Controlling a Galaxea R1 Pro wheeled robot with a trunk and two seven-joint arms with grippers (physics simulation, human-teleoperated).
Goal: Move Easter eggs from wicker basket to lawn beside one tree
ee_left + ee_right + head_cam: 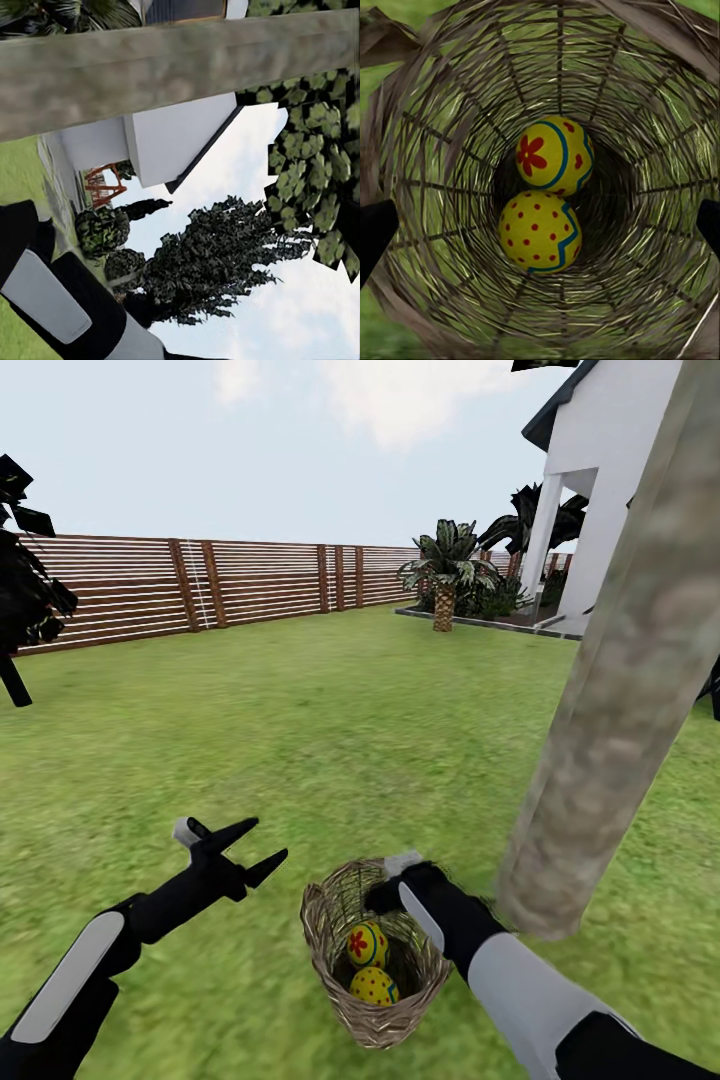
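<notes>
My right gripper [392,885] sat at the rim of the basket [330,945], which was tilted and stood on the lawn [330,740], just beside the tree [620,690] trunk. Through my right wrist camera I looked straight down into the basket [450,135]: my two fingertips [373,232] showed at opposite edges of the picture, spread wide, with the weave between them. Whether they pinched the rim or the handle I could not tell.

Two eggs lay at the bottom, touching. The flower egg [553,155] had a red flower and a blue band; the dotted egg [540,231] had red dots and a blue zigzag. From my head camera the flower egg [366,945] lay above the dotted egg [374,986].

My left gripper [250,848] hung over the grass to the left of the basket, jaws parted, holding nothing. Its wrist camera saw the trunk [150,71], a white house [172,139] and dark foliage [217,255] against the sky.

A slatted fence [200,585] ran along the far side of the lawn, with a palm [445,575] by the house [620,480].
</notes>
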